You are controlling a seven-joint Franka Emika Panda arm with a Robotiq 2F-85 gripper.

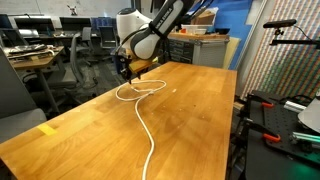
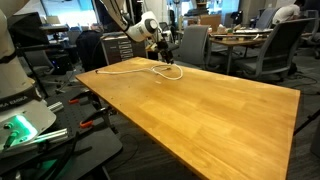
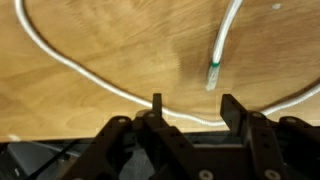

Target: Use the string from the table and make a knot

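The string is laid on the light-brown wooden surface. In an exterior view it is seen as a thin white line that runs from the near edge up across the boards and is curled into a loose loop at the far end. In the wrist view a long curve of it is swept from the upper corner down across the wood, and one free end, marked by a small green band, is laid inside that curve, near the cord but apart from it. The end effector is held low over the loop, with its two dark fingers set clearly apart. The curve of the cord is seen through the gap between them, lying on the wood, and nothing is clamped. Whether the cord is touched by either finger cannot be told. In both exterior views the end effector is found at the far part of the surface, directly above the loop, carried by the white and black arm, which is bent down from above. A small yellow tape mark is seen near one edge of the surface. Beyond it, grey office desks and dark chairs are shown in the room, well apart from the cord.
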